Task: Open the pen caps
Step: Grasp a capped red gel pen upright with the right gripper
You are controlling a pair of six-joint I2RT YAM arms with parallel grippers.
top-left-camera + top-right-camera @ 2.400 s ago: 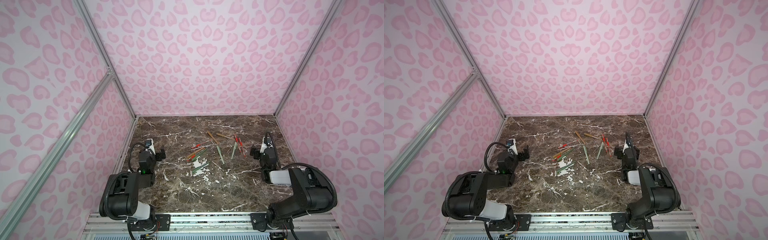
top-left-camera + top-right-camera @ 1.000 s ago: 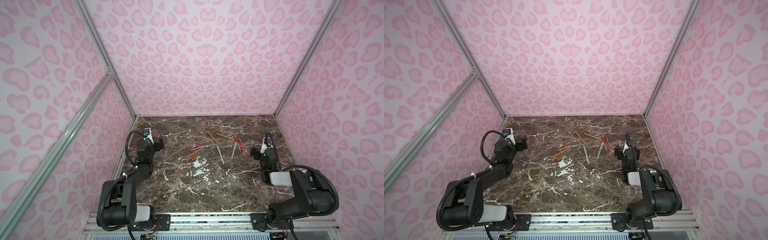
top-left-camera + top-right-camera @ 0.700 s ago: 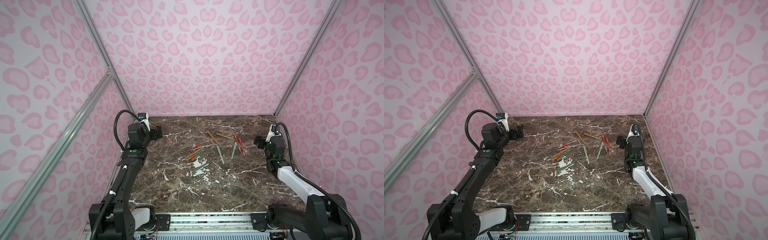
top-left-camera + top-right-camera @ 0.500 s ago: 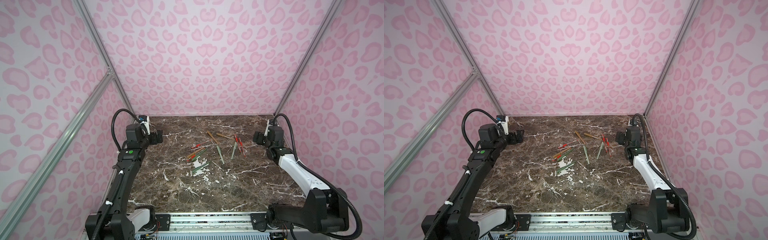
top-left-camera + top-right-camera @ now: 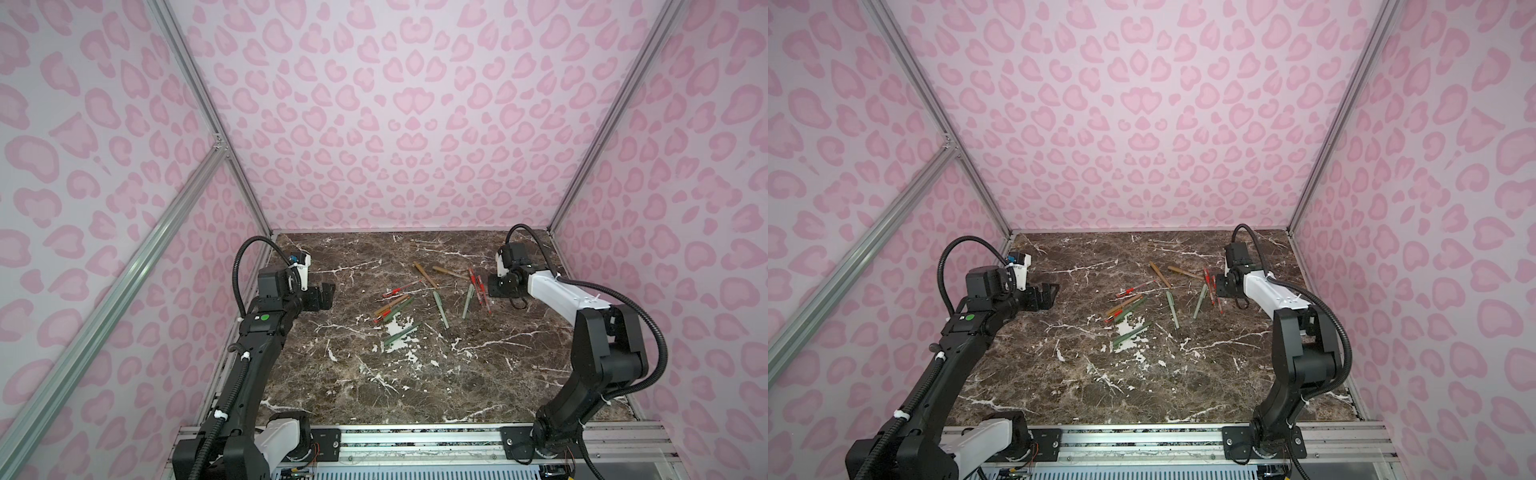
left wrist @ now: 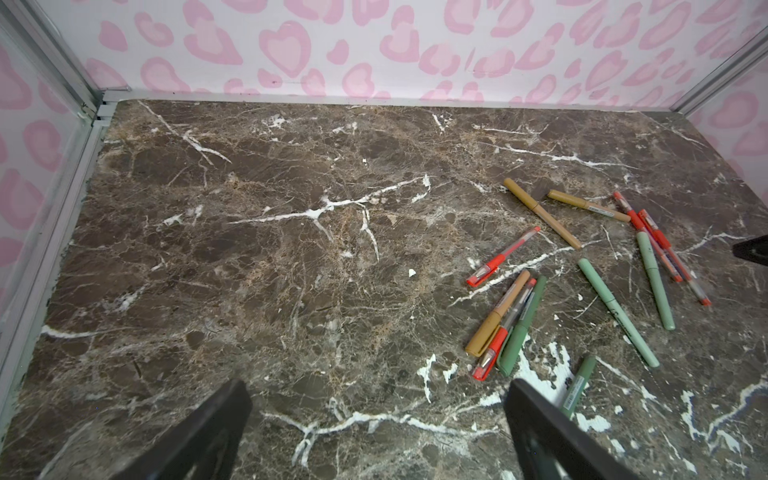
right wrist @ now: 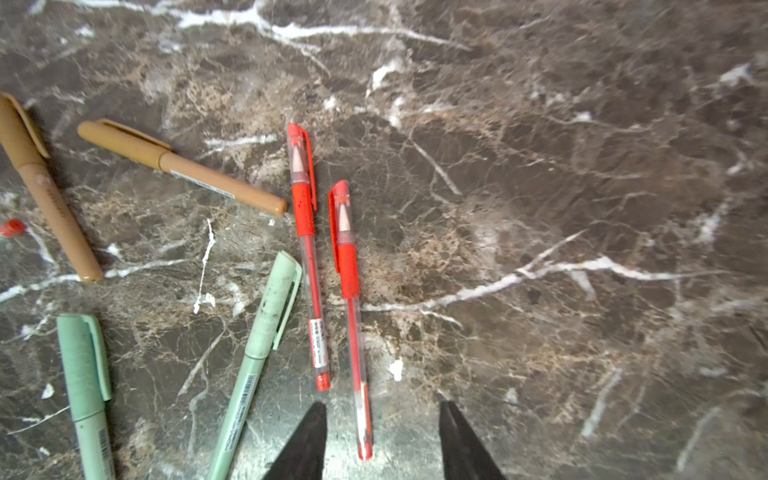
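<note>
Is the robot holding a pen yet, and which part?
Nothing is held. The right gripper has its fingers either side of a red pen's tail end, not touching; the left gripper is open and empty.

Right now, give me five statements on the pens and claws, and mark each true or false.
1. All pens lie flat on the table. True.
2. The left claw holds a green pen. False: it is open and empty, over bare table.
3. Two red pens lie side by side by the right claw. True.
4. One cap lies loose on the table. False: all caps in view sit on their pens.
5. The right claw is shut on a brown pen. False: its jaws stand apart, astride the end of one of the red pens.
</note>
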